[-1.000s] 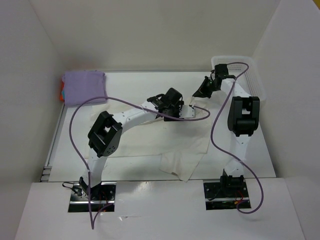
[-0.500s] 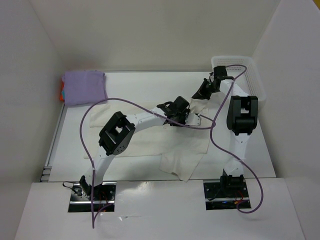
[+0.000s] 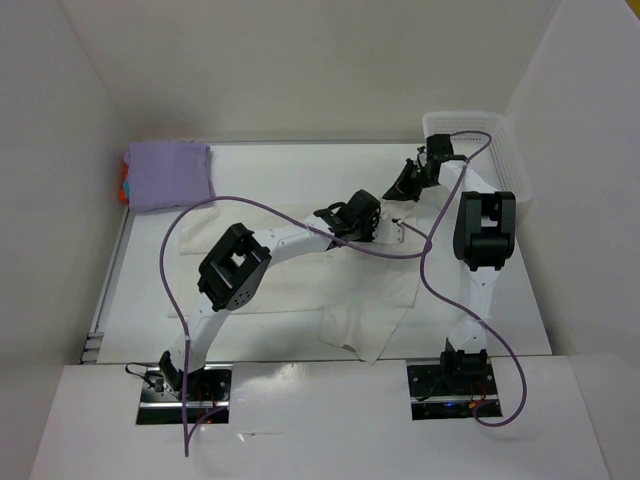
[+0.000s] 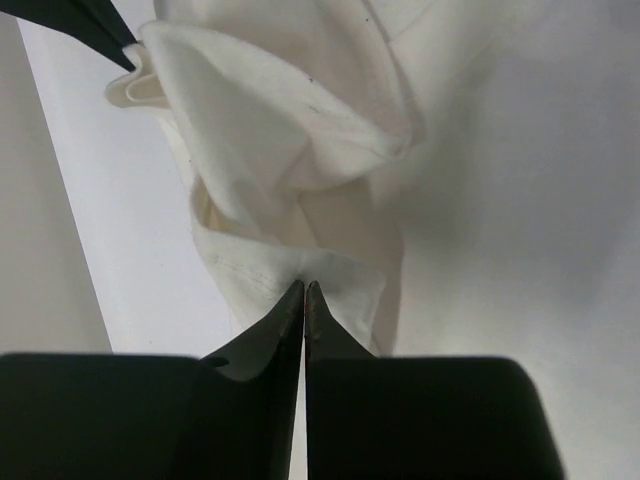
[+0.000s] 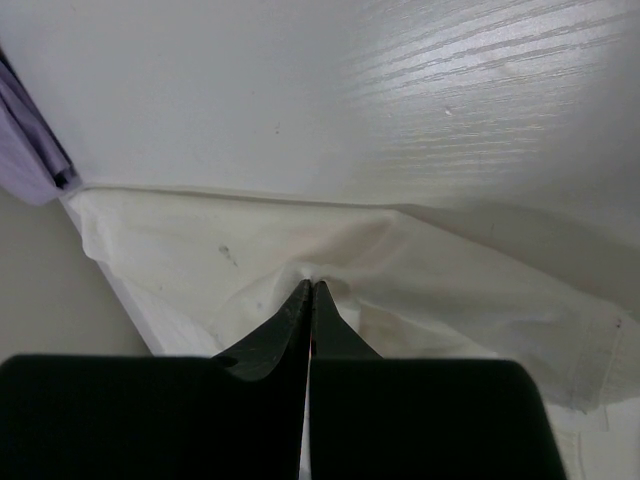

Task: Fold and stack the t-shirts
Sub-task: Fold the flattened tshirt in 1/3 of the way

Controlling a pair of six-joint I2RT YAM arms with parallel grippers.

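Left jaws snapping shut since earlier frame, now pinching hem fold of off-white t-shirt [image 4: 300,170]. Right jaws pressing together, pinching puckered edge of same shirt. Rest of shirt lying rumpled across middle of surface [image 3: 280,175]. Lavender t-shirt [image 3: 168,175] sitting folded at far left corner. Fold step looking like just starting. Next: both arms lifting together, pulling cloth flat.

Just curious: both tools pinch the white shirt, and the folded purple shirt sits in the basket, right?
No: the top view shows the purple shirt at the table's far left, not in the basket. Left tool and right tool do pinch the white shirt.
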